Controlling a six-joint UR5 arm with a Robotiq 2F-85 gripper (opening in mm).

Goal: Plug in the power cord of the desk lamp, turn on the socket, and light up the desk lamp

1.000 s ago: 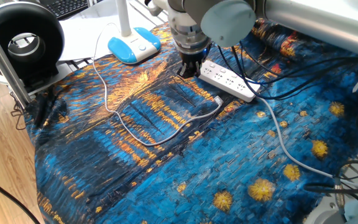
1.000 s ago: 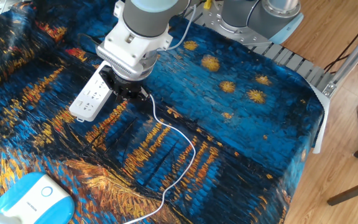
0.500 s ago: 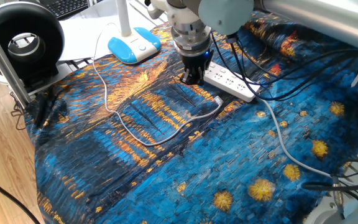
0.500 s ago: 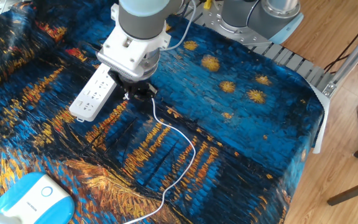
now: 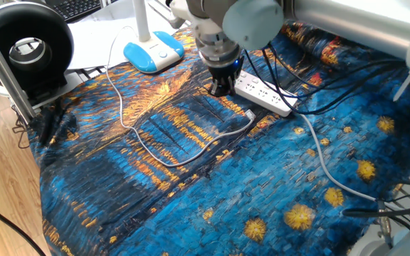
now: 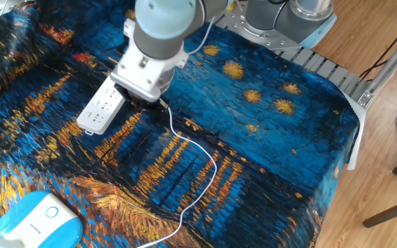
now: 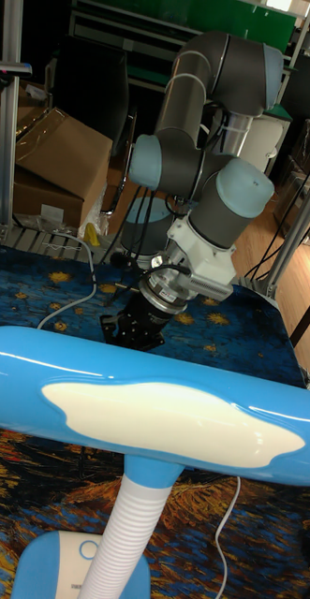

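in one fixed view i have the gripper (image 5: 221, 90) low over the blue and gold cloth (image 5: 191, 185) on the table, right at the left end of the socket (image 5: 263, 93). the socket lies flat with its thick white cable (image 5: 324, 158) trailing off toward the right. the desk lamp (image 5: 153, 50) stands at the far left edge of the cloth, well apart from the socket. the power cord (image 5: 164, 158) loops from the lamp across the cloth, and its plug (image 5: 250, 114) lies on the cloth just beside the socket, not in an outlet. i cannot tell how far the jaws are parted here; they hold nothing that i can see. a black round device (image 5: 24, 50) sits at the far left.

in the other fixed view the gripper (image 6: 145, 101) is against the end of the socket (image 6: 102, 106), and the power cord (image 6: 197, 179) runs from just under it down the cloth. the lamp base (image 6: 33, 218) shows at the bottom left.

in the tall fixed view the lamp head (image 7: 155, 406) fills the foreground, unlit, with the gripper (image 7: 134, 329) behind it. jaws hidden from me here.
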